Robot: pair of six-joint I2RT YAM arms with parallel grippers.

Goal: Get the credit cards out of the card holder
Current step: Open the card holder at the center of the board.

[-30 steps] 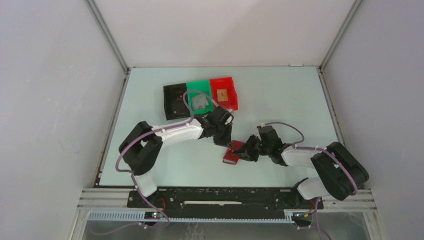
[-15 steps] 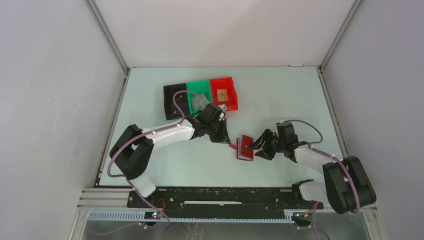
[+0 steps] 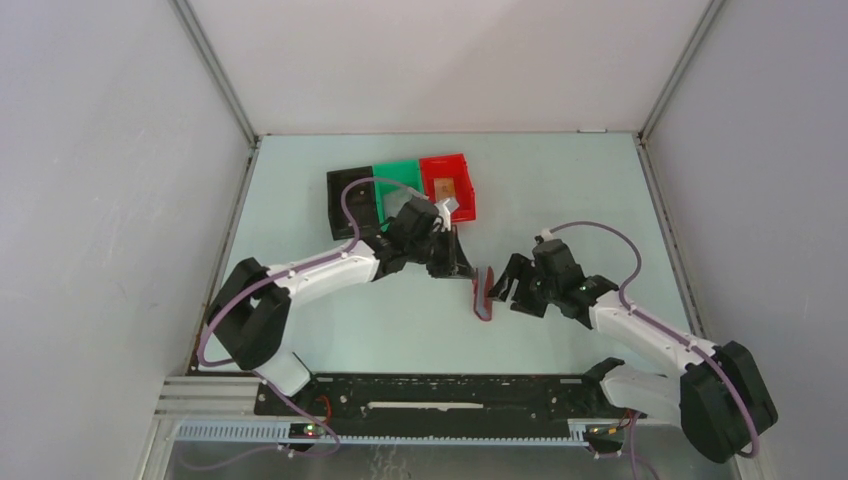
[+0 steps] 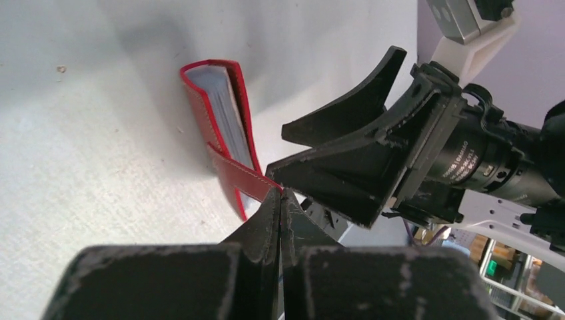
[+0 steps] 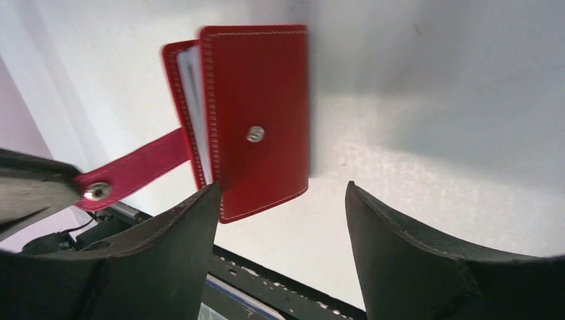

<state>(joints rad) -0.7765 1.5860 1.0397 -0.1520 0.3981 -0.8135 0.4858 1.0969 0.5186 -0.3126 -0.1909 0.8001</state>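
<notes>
The card holder (image 3: 483, 293) is stood on edge on the table (image 3: 560, 200) between the arms. Its strap tab (image 5: 143, 167) is clamped by the left gripper (image 4: 280, 197), while the right gripper (image 5: 283, 190) is spread wide beside the cover, gripping nothing. Pale credit cards (image 4: 225, 107) are seen inside, so extraction is judged unfinished, and a card edge must be nipped next. A tan card (image 3: 447, 188) lies in the red bin (image 3: 462, 160); the green bin (image 3: 395, 172) is partly hidden.
</notes>
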